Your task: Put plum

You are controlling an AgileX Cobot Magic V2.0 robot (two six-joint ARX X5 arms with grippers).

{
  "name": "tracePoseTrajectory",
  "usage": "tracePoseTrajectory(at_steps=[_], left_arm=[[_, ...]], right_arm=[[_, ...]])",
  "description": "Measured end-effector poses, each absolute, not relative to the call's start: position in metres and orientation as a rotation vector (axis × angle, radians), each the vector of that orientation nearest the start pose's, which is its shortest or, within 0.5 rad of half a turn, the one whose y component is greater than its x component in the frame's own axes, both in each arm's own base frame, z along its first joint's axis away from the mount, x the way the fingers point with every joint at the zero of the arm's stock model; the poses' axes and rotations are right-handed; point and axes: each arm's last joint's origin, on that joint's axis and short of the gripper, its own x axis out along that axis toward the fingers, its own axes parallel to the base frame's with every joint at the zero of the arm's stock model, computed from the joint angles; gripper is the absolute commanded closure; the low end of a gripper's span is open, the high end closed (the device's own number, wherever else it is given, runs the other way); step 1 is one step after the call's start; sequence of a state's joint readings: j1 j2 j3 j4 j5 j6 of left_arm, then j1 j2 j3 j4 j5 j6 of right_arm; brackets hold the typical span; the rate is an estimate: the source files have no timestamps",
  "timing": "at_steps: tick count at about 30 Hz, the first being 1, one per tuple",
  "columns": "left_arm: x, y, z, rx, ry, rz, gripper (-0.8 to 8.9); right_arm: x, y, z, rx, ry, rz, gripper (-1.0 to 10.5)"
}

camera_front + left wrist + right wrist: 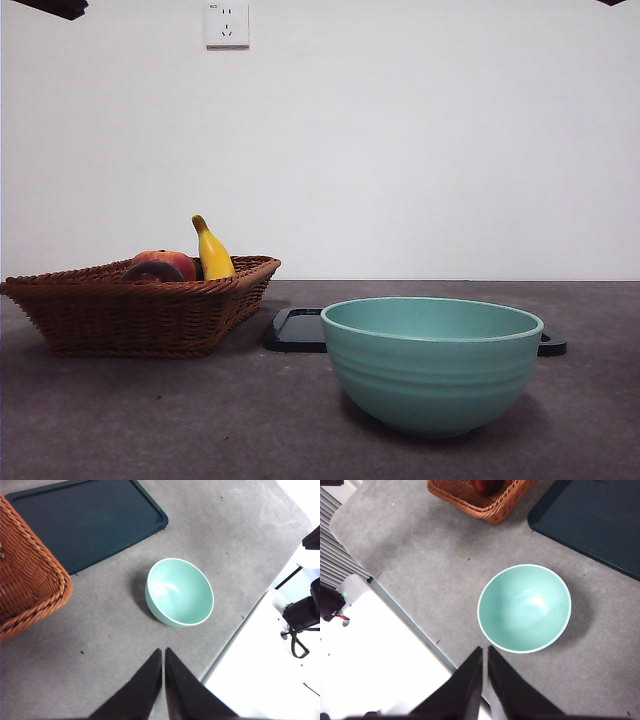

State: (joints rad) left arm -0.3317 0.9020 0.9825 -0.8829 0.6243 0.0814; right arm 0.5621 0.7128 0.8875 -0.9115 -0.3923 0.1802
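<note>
Waiting above the mint bowl with jaws pressed together and empty, both the left gripper and right gripper have yet to reach; the plum lies in the wicker basket, so fetching it probably comes next.

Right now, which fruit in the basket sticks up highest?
The yellow banana, standing upright above the wicker basket rim; the red fruit sits lower beside it.

Plum half hidden behind basket rim; tray behind bowl
</note>
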Motion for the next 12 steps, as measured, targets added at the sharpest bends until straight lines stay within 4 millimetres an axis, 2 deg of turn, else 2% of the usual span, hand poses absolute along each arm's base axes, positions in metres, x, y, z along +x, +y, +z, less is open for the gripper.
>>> tracePoseTrajectory(at_steps=[7, 12], left_arm=[[0.146, -0.068, 0.326, -0.039, 0.758, -0.936, 8.06], [0.144, -0.055, 0.347, 0.066, 0.495, -0.775, 8.06]], right_arm=[[0.097, 0.074, 0.314, 0.094, 0.841, 0.837, 9.4], [0.097, 0.074, 0.314, 0.094, 0.841, 0.837, 9.4]])
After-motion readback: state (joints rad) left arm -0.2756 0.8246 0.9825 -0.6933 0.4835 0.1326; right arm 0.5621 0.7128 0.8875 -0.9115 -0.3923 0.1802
